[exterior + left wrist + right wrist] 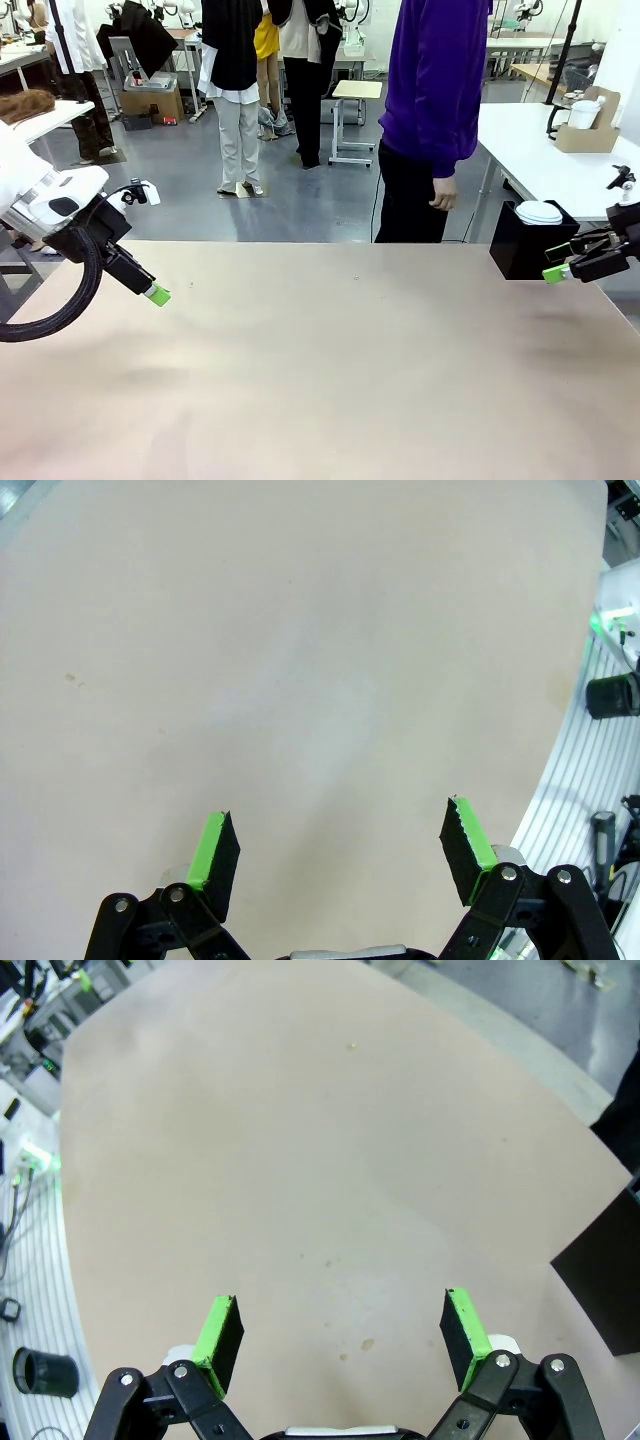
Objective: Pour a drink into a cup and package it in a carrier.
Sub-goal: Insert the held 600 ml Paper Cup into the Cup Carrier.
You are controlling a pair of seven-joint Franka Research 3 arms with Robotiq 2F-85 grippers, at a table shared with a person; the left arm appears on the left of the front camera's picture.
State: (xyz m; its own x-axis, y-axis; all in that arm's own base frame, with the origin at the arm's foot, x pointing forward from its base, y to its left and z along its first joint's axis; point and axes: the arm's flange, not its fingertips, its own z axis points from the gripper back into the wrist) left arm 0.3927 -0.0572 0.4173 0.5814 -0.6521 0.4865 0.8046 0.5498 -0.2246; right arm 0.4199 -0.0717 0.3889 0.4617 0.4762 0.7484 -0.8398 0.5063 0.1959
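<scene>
My left gripper (152,291) hangs open just above the bare beige table (330,370) at its left side, nothing between its green pads (340,845). At the table's right edge my right gripper (558,263) is open too and holds nothing (340,1328). It hovers close beside a black box (527,245). On a white table far back right stands a brown cardboard carrier (590,135) with a white cup (583,113) in it, too small to make out further. The drink is out of view.
A stack of white lids sits in the open top of the black box, whose corner (603,1270) shows in the right wrist view. A person in a purple top (435,90) stands at the far side of the table, arms down.
</scene>
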